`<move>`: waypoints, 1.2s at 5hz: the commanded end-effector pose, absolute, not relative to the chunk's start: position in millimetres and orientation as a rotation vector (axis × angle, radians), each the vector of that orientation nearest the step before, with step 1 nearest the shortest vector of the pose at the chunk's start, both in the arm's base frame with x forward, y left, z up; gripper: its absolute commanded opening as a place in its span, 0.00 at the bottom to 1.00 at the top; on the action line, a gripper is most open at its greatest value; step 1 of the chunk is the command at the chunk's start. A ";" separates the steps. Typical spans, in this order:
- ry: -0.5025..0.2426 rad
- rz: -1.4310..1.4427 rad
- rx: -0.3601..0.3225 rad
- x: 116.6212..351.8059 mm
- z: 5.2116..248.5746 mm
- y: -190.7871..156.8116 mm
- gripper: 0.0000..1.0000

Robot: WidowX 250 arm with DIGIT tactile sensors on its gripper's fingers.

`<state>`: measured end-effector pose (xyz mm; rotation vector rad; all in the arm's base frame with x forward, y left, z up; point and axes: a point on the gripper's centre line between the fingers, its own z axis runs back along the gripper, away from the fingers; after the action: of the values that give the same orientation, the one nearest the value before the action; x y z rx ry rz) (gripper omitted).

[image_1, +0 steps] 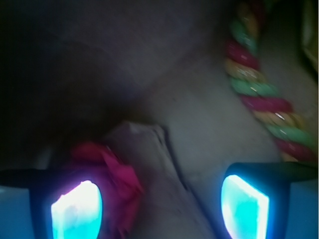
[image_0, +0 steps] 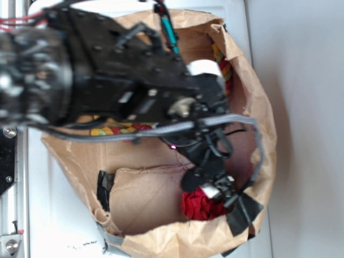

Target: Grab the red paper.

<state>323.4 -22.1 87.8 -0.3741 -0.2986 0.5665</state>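
Inside a crumpled brown paper bag [image_0: 161,188], lying open on a pale surface [image_0: 306,107]: red paper [image_0: 200,207], a wrinkled bright-red wad, near the bag's lower rim and just beside a patch of black tape [image_0: 244,212]. Directly above the red paper, partly covering it: black claw [image_0: 215,185] at the end of the black robot arm [image_0: 107,70], reaching down into the bag. Farther up the bag, away from the red paper: red-yellow-green twisted rope [image_0: 115,130], partly hidden by the arm, running along the bag's floor and up its far wall.

Wrist view, blurred: claw [image_1: 159,206] held wide, glowing fingertips [image_1: 77,211] well apart, nothing gripped between them. Red paper [image_1: 117,177] just beside the left-hand fingertip, partly behind it and toward the gap; contact cannot be told. Fold of bag paper [image_1: 154,159] between the fingertips, to the right of the red paper. Twisted rope [image_1: 259,94] well apart from the red paper, at upper right.
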 end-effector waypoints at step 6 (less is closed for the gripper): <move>-0.341 0.346 -0.427 309.3 132.8 -79.8 1.00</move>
<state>307.0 -71.1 108.6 -0.4026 -0.2736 0.3915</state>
